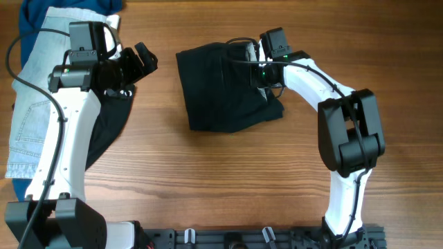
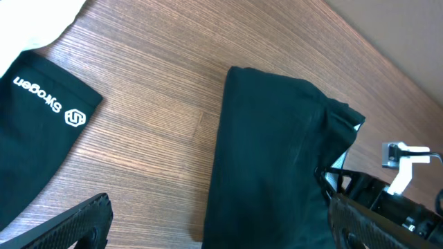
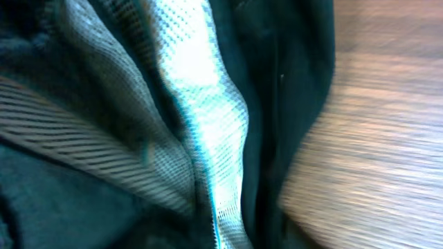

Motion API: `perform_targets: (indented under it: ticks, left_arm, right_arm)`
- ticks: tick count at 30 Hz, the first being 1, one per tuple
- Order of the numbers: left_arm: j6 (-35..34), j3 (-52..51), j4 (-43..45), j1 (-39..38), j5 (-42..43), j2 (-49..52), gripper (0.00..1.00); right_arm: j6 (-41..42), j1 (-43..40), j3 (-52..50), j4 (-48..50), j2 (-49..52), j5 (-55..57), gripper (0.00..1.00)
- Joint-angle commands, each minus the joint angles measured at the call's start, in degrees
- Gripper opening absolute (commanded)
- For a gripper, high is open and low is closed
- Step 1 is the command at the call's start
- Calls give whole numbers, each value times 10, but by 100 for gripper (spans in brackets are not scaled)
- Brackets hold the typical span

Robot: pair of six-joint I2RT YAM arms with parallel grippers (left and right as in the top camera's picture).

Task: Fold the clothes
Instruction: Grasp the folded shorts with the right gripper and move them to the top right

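The black shorts (image 1: 221,86) lie folded into a rough square at the table's centre. My right gripper (image 1: 252,59) sits on their upper right corner at the waistband and is still closing on the fabric. In the right wrist view the shorts (image 3: 83,207) and their pale mesh lining (image 3: 201,90) fill the left and middle of the frame and hide the fingers. My left gripper (image 1: 142,61) is open and empty, hovering left of the shorts. In the left wrist view its open jaws (image 2: 218,207) frame the shorts' left edge (image 2: 270,159).
Light-blue denim shorts (image 1: 34,104) lie at the far left with a dark blue garment (image 1: 41,10) behind them. A narrow black item with a white logo (image 2: 34,131) lies under my left arm (image 1: 114,117). Bare wood (image 1: 242,180) lies in front.
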Motion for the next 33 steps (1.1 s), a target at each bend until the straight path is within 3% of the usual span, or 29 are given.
perform_targets:
  ticks: [1,2,8,16,23,27,33]
  left_arm:
    - [14,6,-1,2,1,-4,100]
    - [14,6,-2,2,1,-4,100]
    - [14,6,-3,2,0,-4,100]
    - [14,6,-2,2,-17,-4,100]
    - [13,6,-3,2,-17,-4,100]
    - [13,6,-3,2,-17,-4,100]
    - [13,6,-2,2,-17,-4,100]
  right_arm:
    - [59,2,-21,12,55,-141,9]
    - [73,-3,-21,23,55,-157,4]
    - [199,-104,-8,142,8,-337,4]
    - [448,-280,-8,326,-76,-348,4]
    - [588,-416,-11,302,-76,-162,4]
    - [667,-420,-11,244,-63,3,4]
    - [734,-391,-11,270,-2,67,4]
